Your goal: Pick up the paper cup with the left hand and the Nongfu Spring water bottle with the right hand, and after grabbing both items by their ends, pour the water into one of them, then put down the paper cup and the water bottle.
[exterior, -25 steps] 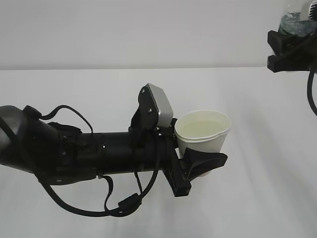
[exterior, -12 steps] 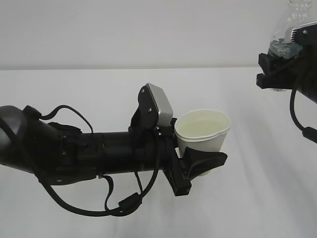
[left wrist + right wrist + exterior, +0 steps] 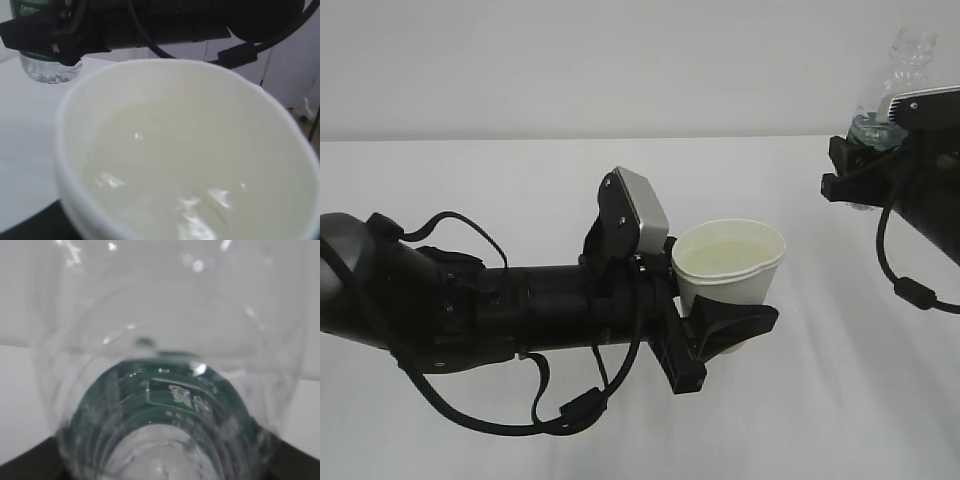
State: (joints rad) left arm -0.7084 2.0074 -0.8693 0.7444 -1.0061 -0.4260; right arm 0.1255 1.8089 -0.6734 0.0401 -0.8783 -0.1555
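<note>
Looks like robot test lab or staged bench setup. Plain matte white tabletop fills lower view; bare pale grey-white wall spans 12 o'clock. In left wrist view, white panelled partition at 2 o'clock, dark cable hanging at 3 o'clock. No household furnishings visible.

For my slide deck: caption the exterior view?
Left claw holds water-filled paper cup; right claw holds the bottle upright.

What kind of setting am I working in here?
Likely a lab test bench: a bare white table against a plain white wall, with only the paper cup and the water bottle as props, each held by a robot arm.
</note>
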